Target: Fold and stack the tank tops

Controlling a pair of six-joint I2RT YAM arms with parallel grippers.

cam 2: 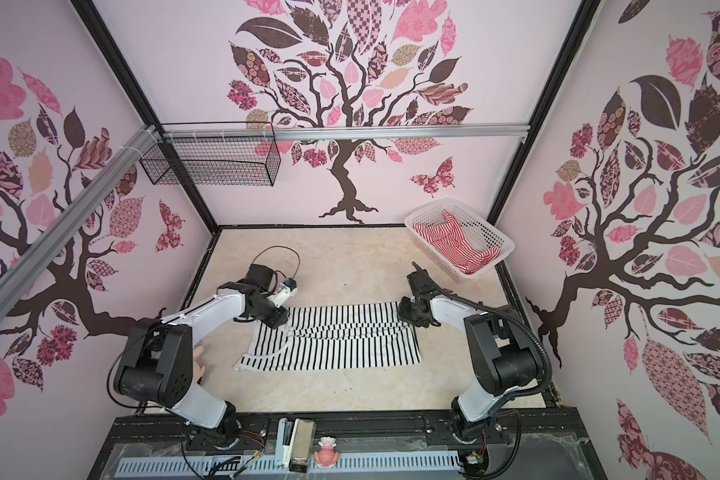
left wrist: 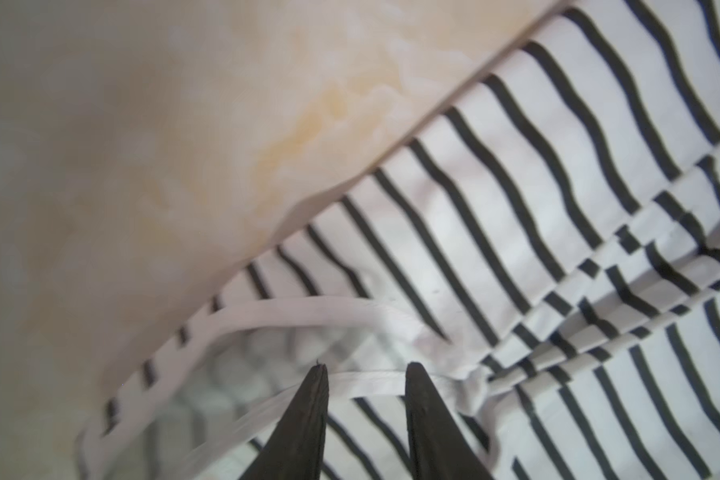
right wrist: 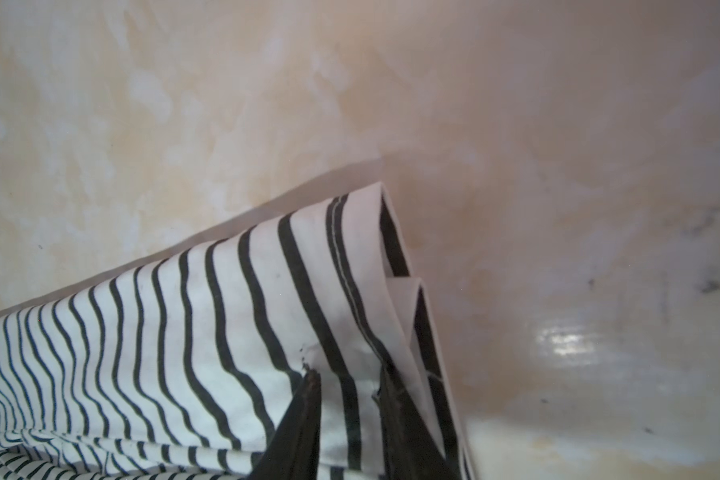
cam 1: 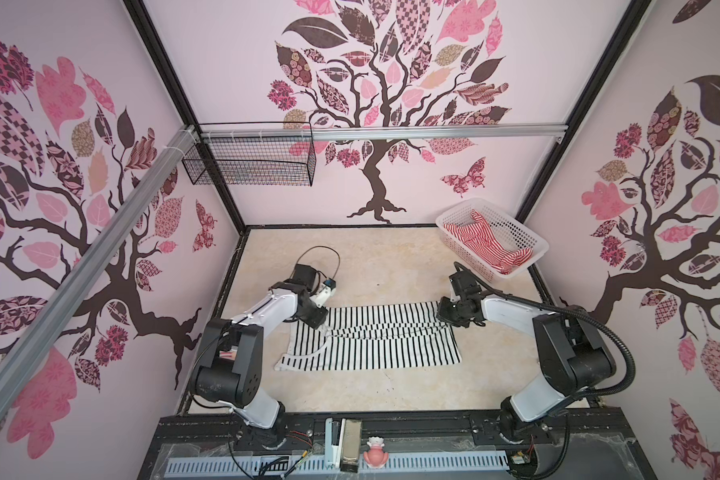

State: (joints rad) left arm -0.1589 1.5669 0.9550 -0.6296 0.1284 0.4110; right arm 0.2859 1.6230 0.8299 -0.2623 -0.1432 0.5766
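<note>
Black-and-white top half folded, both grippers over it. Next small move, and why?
Probably move the left gripper left to the cloth's far left corner, while the right stays at its corner and closes. Neither gripper holds the black-and-white tank top yet, and the near half lies uncovered.

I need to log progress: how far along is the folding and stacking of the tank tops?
Done: the black-and-white tank top lies spread on the table, creased along its middle. In hand: the right gripper is part open at its hem corner, not yet closed on it; the left gripper is over the white trim, holding nothing. Left: the red-and-white tank top sits crumpled in the basket; nothing stacked.
</note>
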